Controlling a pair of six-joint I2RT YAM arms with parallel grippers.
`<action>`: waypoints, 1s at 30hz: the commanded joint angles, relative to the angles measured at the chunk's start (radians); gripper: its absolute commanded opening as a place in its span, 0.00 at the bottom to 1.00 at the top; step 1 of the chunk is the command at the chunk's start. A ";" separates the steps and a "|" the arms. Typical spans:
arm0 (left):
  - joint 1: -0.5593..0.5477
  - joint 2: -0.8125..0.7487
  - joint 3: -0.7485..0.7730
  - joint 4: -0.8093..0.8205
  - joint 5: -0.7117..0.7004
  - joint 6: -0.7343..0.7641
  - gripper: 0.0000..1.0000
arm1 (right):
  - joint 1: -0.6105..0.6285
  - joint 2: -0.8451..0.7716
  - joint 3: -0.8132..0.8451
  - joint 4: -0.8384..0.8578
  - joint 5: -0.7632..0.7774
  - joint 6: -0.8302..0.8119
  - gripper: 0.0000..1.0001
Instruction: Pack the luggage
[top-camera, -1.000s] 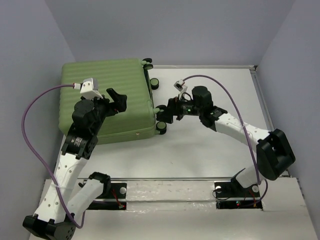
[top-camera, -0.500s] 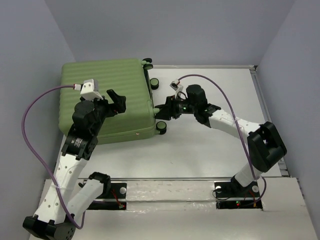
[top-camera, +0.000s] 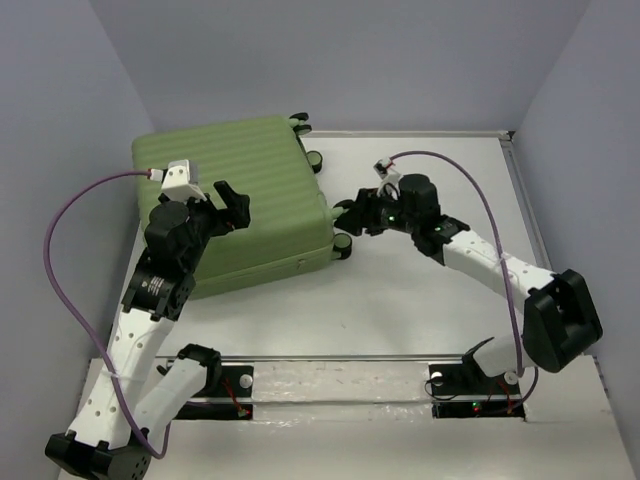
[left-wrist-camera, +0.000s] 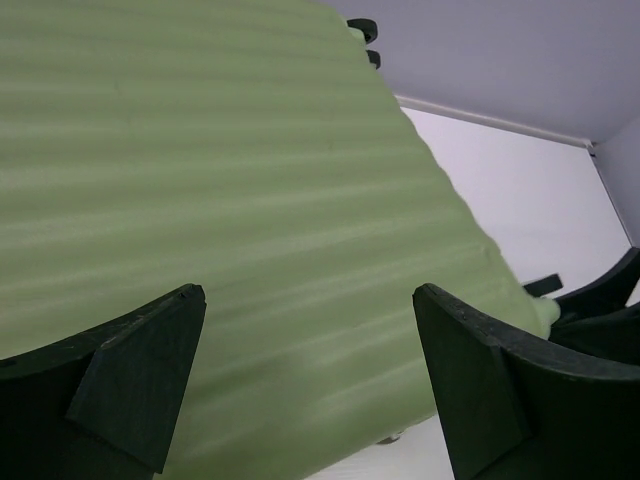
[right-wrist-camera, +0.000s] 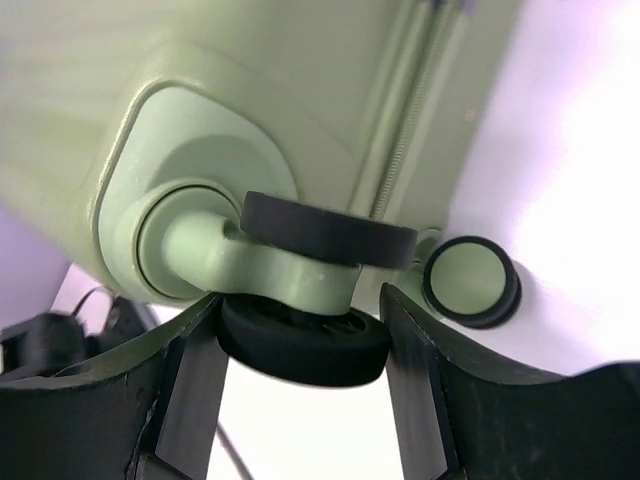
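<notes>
The luggage (top-camera: 245, 195), a pale sage-green ribbed hard-shell suitcase, lies closed and flat at the table's back left, its black wheels facing right. My right gripper (top-camera: 350, 220) is shut on one caster wheel (right-wrist-camera: 305, 345) at the suitcase's near right corner, with a finger pressing on each side of it (right-wrist-camera: 300, 335). My left gripper (top-camera: 228, 205) hovers open over the ribbed lid (left-wrist-camera: 220, 200), fingers spread wide with nothing between them (left-wrist-camera: 310, 370). The lining and inside of the suitcase are hidden.
A second wheel (right-wrist-camera: 470, 280) sits just in front of the gripped one, and another (top-camera: 316, 158) shows at the far corner. The white table (top-camera: 440, 300) extends right to a raised edge (top-camera: 525, 200). Grey walls close in at the back and both sides.
My right gripper closed on the caster wheel and drew it rightward. The suitcase slid and turned slightly to the right with it. The left arm stayed put.
</notes>
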 joint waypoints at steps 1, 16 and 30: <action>0.005 0.010 0.071 -0.008 0.000 0.039 0.99 | -0.203 -0.143 0.002 -0.022 0.145 -0.070 0.07; 0.033 0.262 0.275 0.018 -0.128 0.048 0.99 | -0.586 -0.091 0.224 -0.191 0.184 -0.064 0.82; 0.419 0.856 0.689 0.064 0.284 -0.131 0.99 | -0.343 -0.443 -0.177 -0.152 0.122 -0.018 0.07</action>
